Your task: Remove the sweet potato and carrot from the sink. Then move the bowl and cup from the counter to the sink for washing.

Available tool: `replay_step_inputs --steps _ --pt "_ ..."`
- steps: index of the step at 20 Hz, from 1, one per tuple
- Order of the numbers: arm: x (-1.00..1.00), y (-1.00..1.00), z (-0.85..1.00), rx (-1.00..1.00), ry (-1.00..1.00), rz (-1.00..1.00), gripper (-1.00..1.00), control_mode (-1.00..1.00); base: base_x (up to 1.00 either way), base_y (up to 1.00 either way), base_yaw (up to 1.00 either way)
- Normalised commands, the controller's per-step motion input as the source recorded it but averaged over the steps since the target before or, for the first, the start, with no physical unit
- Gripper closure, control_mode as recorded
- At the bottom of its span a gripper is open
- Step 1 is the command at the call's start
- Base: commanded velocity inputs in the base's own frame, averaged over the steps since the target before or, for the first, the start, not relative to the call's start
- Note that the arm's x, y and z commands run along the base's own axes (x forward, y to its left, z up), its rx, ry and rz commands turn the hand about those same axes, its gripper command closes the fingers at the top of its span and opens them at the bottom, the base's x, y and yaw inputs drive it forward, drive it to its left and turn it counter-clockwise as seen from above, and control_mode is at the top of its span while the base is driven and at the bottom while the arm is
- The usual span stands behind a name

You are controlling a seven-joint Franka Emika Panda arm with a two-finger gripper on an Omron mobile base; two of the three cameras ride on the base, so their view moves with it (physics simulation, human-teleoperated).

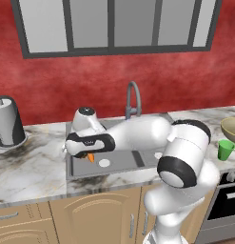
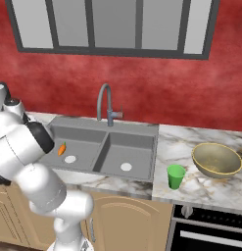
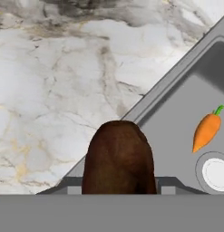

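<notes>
The dark brown sweet potato (image 3: pixel 119 158) stands between my fingers, with my gripper (image 3: pixel 119 186) shut on it. It hangs above the left rim of the sink (image 3: pixel 177 86), with the marble counter (image 3: pixel 50 90) just beyond. In the left base view my gripper (image 1: pixel 80 155) sits low over the left basin's edge. The orange carrot (image 3: pixel 206 130) (image 1: pixel 91 157) (image 2: pixel 61 148) lies in the left basin near its white drain. The olive-tan bowl (image 2: pixel 216 159) (image 1: pixel 231 129) and the green cup (image 2: pixel 176 176) (image 1: pixel 226 149) stand on the counter right of the sink.
A curved grey faucet (image 2: pixel 107 105) rises behind the sink's divider. A grey and white canister (image 1: pixel 8 121) stands at the counter's far left. An oven front (image 2: pixel 210 230) sits below the counter on the right.
</notes>
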Motion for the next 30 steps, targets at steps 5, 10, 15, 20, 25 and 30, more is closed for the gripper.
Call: replay_step_inputs --steps 5,10,15,20,25,30 --pt "0.14 0.48 -0.02 0.0 0.04 0.05 1.0 -1.0 0.0 0.0 0.0" --pt "0.12 0.44 -0.14 -0.03 0.08 0.0 1.0 -1.0 0.0 0.0 0.0" --pt "0.12 0.41 -0.12 -0.05 0.08 0.0 1.0 -1.0 0.0 0.0 0.0" --pt "0.13 0.4 -0.17 -0.07 0.03 0.0 1.0 -1.0 0.0 0.0 0.0" --pt "0.09 0.33 -0.24 -0.12 0.03 0.0 1.0 -1.0 0.0 0.0 0.0" --pt "0.08 0.29 -0.24 -0.1 0.01 0.0 1.0 -1.0 0.0 0.0 0.0"
